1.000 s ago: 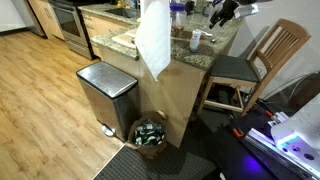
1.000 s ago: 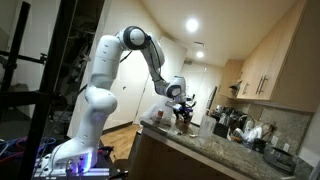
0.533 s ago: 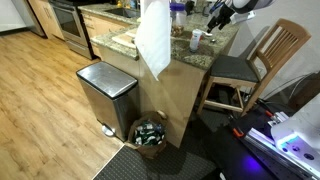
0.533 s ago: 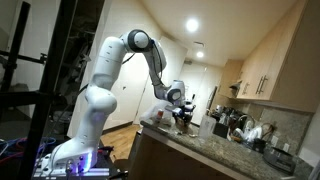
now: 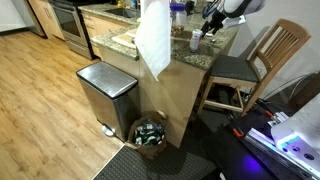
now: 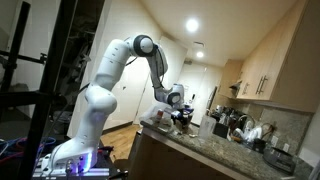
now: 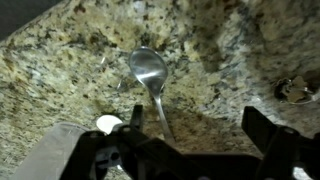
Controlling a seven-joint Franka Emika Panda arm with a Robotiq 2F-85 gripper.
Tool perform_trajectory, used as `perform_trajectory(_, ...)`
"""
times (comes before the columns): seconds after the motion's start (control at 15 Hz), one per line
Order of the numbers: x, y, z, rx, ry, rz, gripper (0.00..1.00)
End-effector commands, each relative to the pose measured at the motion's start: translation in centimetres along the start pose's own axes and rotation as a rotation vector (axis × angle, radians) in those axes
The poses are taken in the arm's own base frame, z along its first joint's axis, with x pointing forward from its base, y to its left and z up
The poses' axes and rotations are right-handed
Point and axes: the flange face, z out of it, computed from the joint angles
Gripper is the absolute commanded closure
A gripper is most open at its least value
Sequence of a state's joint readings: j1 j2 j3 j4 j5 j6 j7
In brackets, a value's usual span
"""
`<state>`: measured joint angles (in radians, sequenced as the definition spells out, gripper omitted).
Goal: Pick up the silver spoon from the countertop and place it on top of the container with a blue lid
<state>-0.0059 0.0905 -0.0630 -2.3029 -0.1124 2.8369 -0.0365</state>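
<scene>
While my gripper (image 7: 195,125) hangs low over the speckled beige-and-brown granite countertop (image 7: 60,60), its two dark fingers (image 7: 133,138) stand spread wide apart with nothing between them. The small, thin pale-silver metal spoon (image 7: 149,72) lies flat on the stone in the wrist view. Its bowl points away from me and its handle runs down toward the finger nearer the middle of that picture. I cannot tell whether the handle touches that finger. A small white speck (image 7: 108,123) sits on the stone just beside the same finger. In an exterior view my gripper (image 5: 212,20) hovers above the countertop (image 5: 190,55), near the small slim whitish container (image 5: 196,39), whose lid is too small to make out. A slatted wooden chair (image 5: 275,45) stands beside the counter, and a brushed-steel bin (image 5: 105,95) sits on the floor in front of it.
</scene>
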Motion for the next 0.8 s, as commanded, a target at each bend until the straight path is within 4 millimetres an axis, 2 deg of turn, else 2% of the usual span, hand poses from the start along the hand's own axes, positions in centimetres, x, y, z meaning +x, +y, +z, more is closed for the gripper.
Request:
perform_trajectory(0.0,0.9,1.8,2.6,-0.013,-0.012,0.035,0.00)
perform_trajectory(0.13,0.9,2.6,4.2,-0.014,-0.043,0.071,0.00)
perform_trajectory(0.2,0.3,1.7,2.3,-0.010,-0.027,0.041,0.00)
perform_trajectory(0.27,0.2,1.9,3.0,-0.011,-0.035,0.044,0.00)
perform_trajectory(0.47,0.4,1.6,2.8,-0.009,-0.031,0.040,0.00)
perform_trajectory(0.53,0.0,1.7,3.3,-0.011,-0.055,0.032,0.00)
perform_trajectory(0.67,-0.8,1.6,4.2,0.003,-0.093,0.035,0.26)
perform_trajectory(0.73,-1.1,1.7,4.6,0.009,-0.101,0.042,0.32)
